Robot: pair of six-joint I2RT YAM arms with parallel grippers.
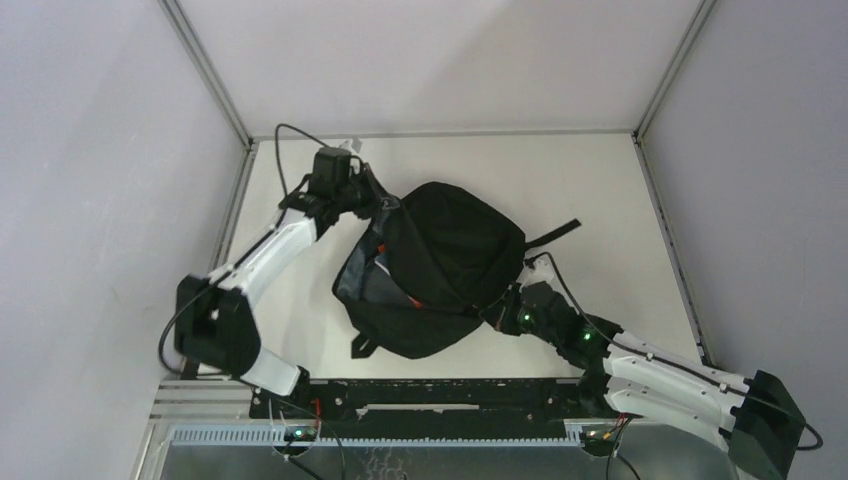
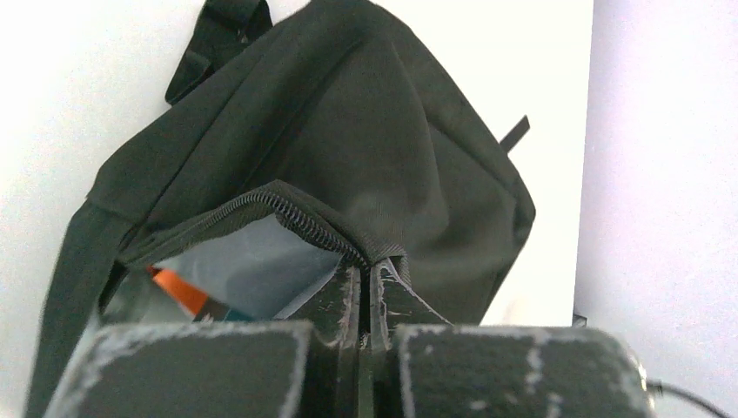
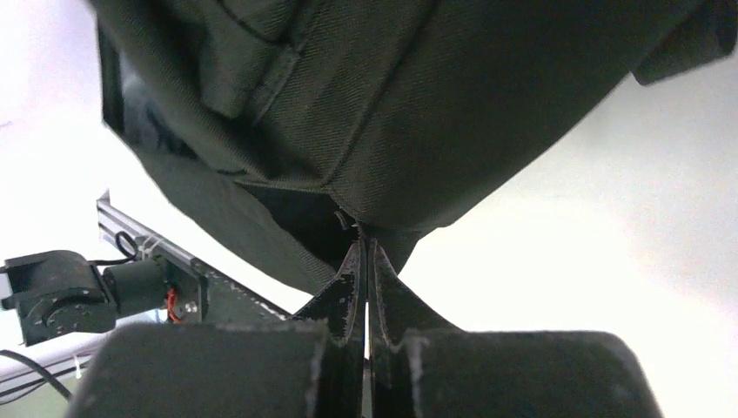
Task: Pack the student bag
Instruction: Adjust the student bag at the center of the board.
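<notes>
**Both arms on the bag, mouth pinched up**

The student bag point(image 1: 450, 260) lies slumped on the worktop point(image 1: 600, 180) between the two sets of fingers, touching both. The left fingers point(image 2: 341, 305) are pressed together on the zip edge point(image 2: 296, 213) right at their tips, lifting the mouth into a peak. Just left of them we see a pale grey surface point(image 2: 252, 270) and something orange point(image 2: 178, 292) inside. The right fingers point(image 3: 344, 292) are clamped narrow on a fold of black fabric at the opposite end. We read this as the hold-the-mouth step, with some contents in. Next we'd want steady counter-tension from the right while the left works the opening, without the cloth slipping free.
</notes>
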